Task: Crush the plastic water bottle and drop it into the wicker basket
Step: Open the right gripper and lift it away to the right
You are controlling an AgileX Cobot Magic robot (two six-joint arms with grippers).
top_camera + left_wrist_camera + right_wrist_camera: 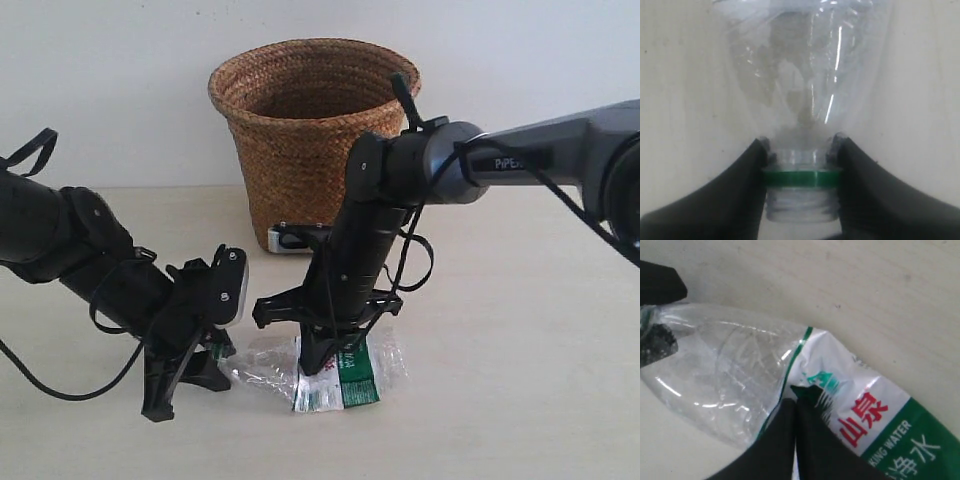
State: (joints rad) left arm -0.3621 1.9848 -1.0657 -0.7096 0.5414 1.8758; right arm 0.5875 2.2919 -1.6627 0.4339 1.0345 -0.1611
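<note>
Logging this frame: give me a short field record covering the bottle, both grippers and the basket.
object: plastic water bottle, flattened, lying on the table
left: left gripper shut on the bottle's neck, beside the green ring
right: right gripper shut, tip pressing down on the label
target: wicker basket upright behind the bottle; bottle not in it
stage: crushing; drop not yet done

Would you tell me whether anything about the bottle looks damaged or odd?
The plastic water bottle lies crumpled flat, and its neck, clamped in the left gripper, is uncapped: bare threads, green ring only.
</note>
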